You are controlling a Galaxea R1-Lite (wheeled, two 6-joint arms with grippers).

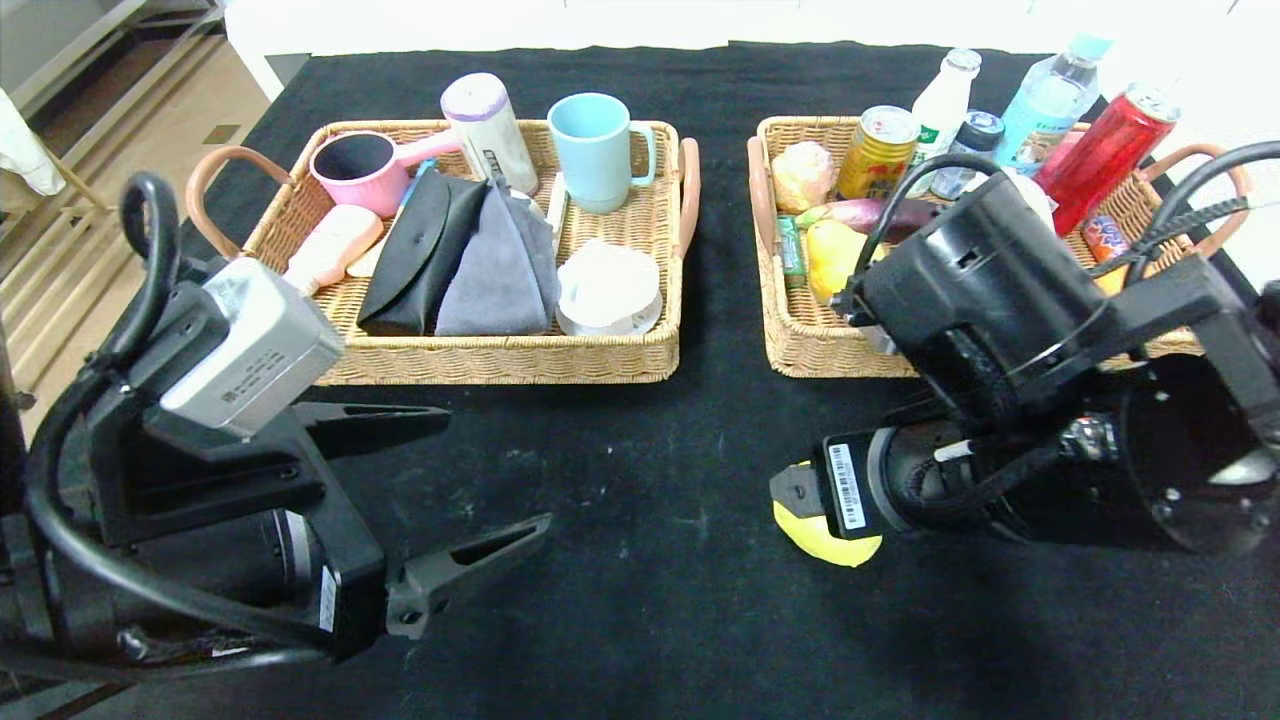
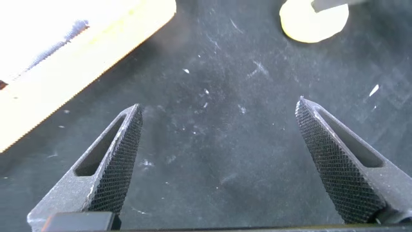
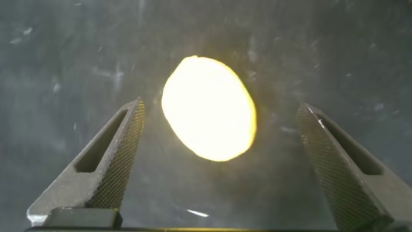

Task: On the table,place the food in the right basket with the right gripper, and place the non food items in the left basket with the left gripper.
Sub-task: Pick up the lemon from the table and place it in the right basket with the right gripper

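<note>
Both baskets look full. One item left on the black table [image 1: 650,600]: a yellow lemon-like fruit [image 3: 208,107]. Right gripper [image 3: 219,161] hangs directly over it, fingers wide, not touching. Left gripper [image 1: 470,480] idles wide open before the left basket [image 1: 500,355]; right basket [image 1: 800,340] awaits the fruit.

Two wicker baskets — left basket [image 1: 300,150], right basket [image 1: 790,340], one yellow fruit [image 1: 825,540] on the cloth, two cups, two cans, three bottles — two grippers.
</note>
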